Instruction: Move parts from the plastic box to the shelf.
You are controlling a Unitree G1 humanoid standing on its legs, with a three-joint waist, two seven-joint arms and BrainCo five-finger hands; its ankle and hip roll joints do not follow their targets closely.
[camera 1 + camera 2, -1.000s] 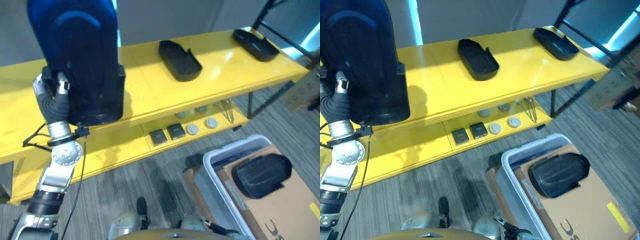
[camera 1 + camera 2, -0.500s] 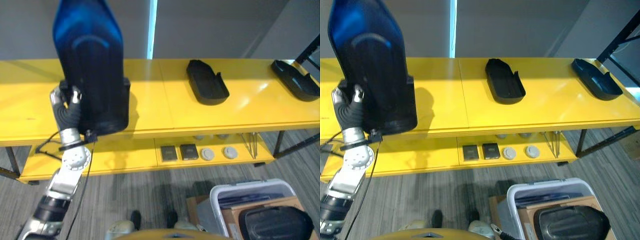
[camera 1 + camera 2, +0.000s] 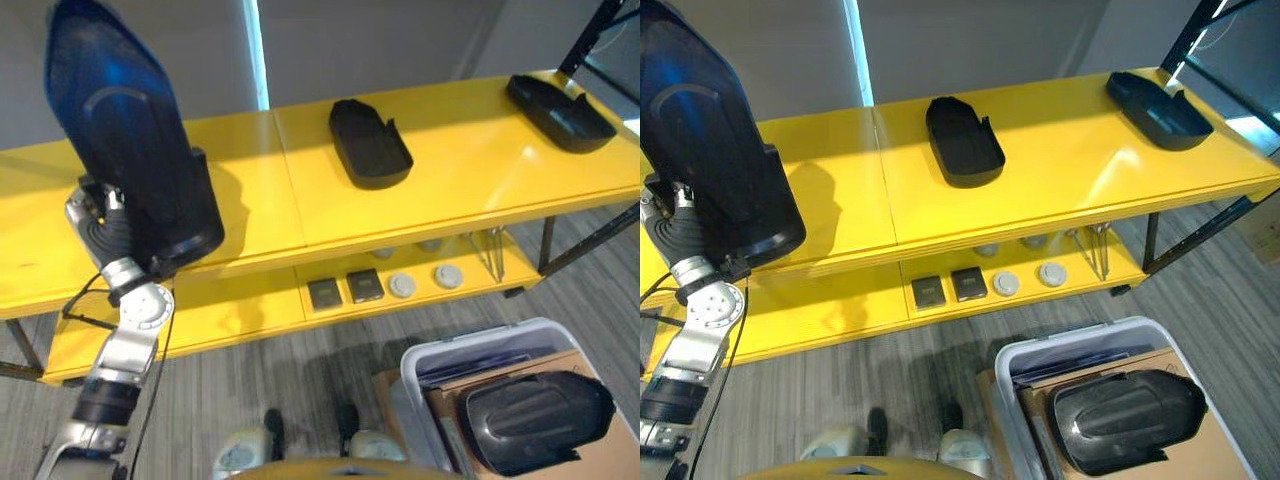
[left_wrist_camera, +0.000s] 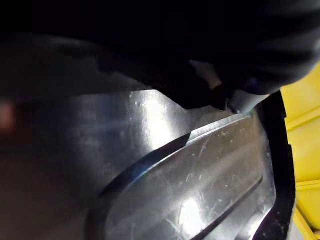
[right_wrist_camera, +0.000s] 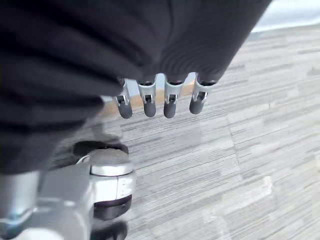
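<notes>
The left hand (image 3: 97, 215) grips, seemingly by its edge, a large glossy black moulded plastic part (image 3: 130, 150) upright over the yellow shelf (image 3: 450, 160), while the right hand (image 5: 160, 97) hangs with fingers relaxed, empty.

Right robot hand (image 5: 159, 97), fingers relaxed and empty, above grey floor (image 5: 240, 145)

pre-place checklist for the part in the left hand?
1. Grasp: left hand holds the large black part at its lower edge, fingers hidden behind it: cannot tell how firm.
2. Part attitude: upright, lower end over the front of the top shelf: ok.
3. Landing spot: bare yellow surface beside the held part, the nearest placed black part well apart: ok.
4. Right hand: fingers relaxed, holding nothing, over the floor: ok.
5. Next pick: another black part waits in the plastic box: ok.
</notes>
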